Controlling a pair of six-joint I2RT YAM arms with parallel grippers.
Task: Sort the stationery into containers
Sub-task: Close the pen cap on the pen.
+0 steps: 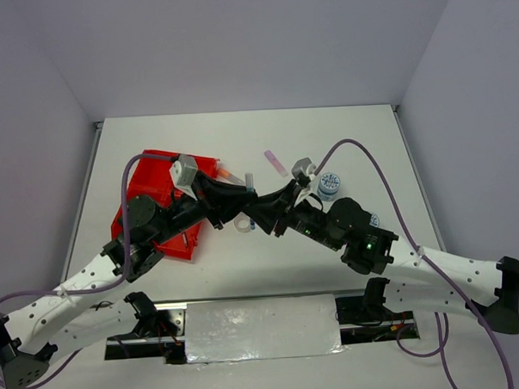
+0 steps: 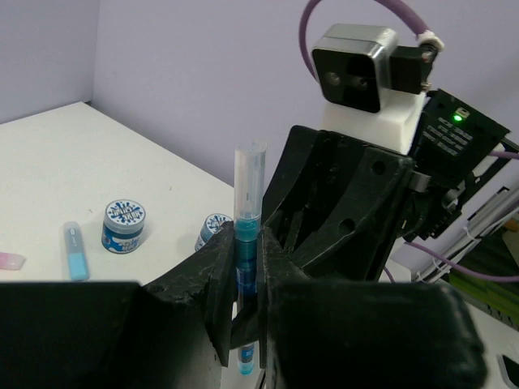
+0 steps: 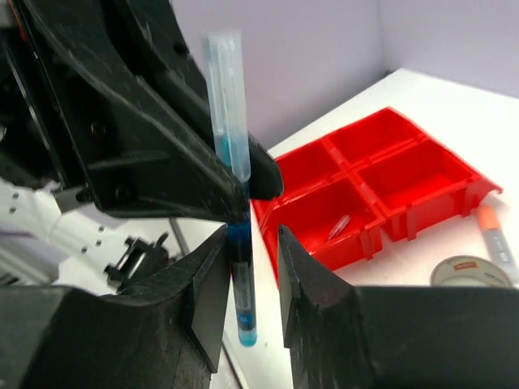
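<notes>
Top external view: both arms lean in over the white table (image 1: 369, 138) and meet near its middle, just right of the red tray (image 1: 155, 175)
Left gripper (image 2: 247, 274): pinched narrow on the blue pen (image 2: 250, 190); a finger pressed against each side of the barrel; firmly held
Right gripper (image 3: 247, 284): fingers set a little apart around the lower end of the same pen; a gap shows on one side; not clamping it
Blue pen: upright in the air between the two grippers, clear end up; above the table, outside the tray
Red tray: four compartments, resting on the table; a small pale piece (image 3: 339, 225) lies in a near compartment; what it is I cannot tell
Jars: one blue-white jar (image 2: 123, 227) stands on the table; a second (image 2: 212, 231) is half hidden behind the left finger
Sticks: a light-blue stick (image 2: 75, 251) lies near the first jar; a pink stick (image 2: 10, 261) beyond it
Tape ring (image 3: 464, 271): flat on the table just outside the tray; an orange-tipped stick (image 3: 493, 231) close beside it
</notes>
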